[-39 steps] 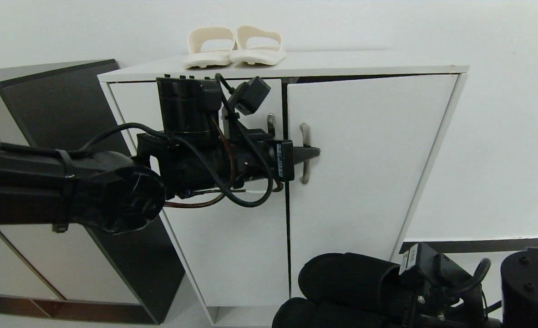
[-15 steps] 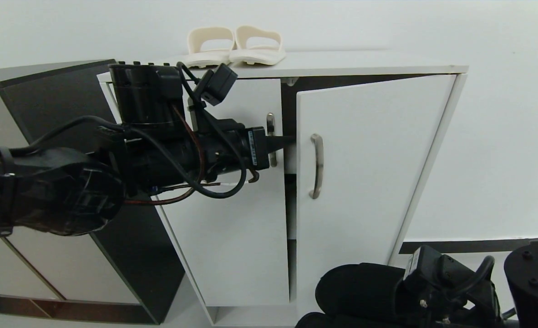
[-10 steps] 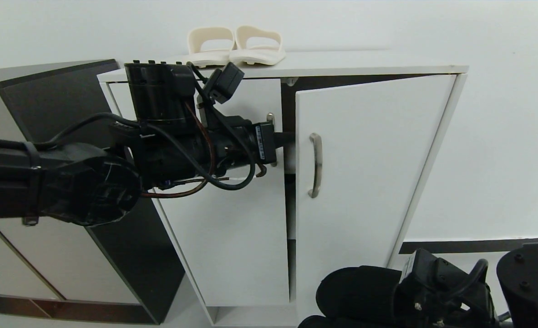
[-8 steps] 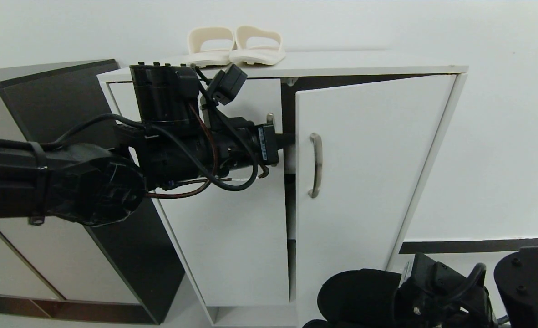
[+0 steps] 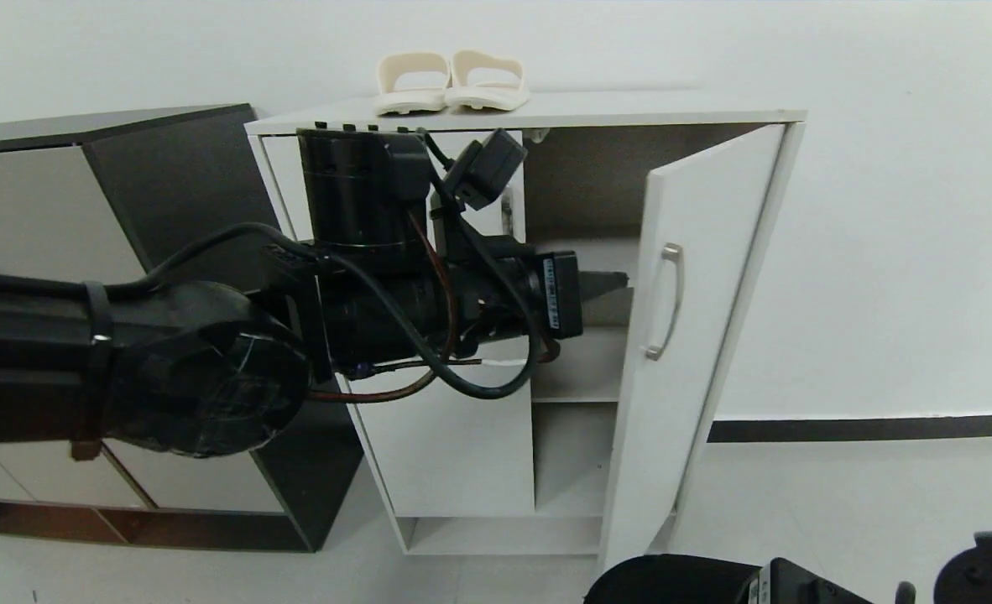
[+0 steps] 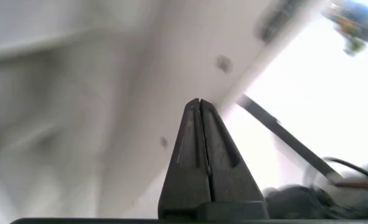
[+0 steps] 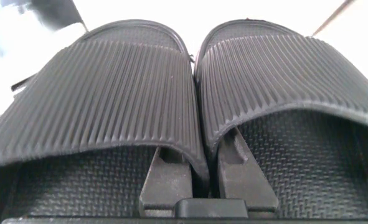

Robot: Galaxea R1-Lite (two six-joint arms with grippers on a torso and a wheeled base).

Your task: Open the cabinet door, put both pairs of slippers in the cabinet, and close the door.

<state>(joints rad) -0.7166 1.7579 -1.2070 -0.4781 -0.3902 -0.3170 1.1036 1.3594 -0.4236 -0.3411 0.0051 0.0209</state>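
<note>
- Standing on the left by the wall, a low dark grey cabinet with a black top is just beside the white two-door wooden cabinet;
- the left gripper stretches across the white cabinet's closed left door and hangs in front of the open compartment, its tip near the right door's inner edge; in the left wrist view its two black fingers lie pressed together with nothing between them;
- a pair of cream moulded slide slippers sits side by side on the white cabinet's top, at the far edge above the left door;
- the white right door stands swung out on its right-hand side, with its curved silver metal handle on the outer face; beside it the inside shows white shelves below a shaded upper compartment;
- a pair of black rubber slippers with ribbed straps is at the near right, outside the cabinet, low in the head view; the right gripper clamps them, with its fingers under the two straps, pinching the adjoining sides together.
</note>
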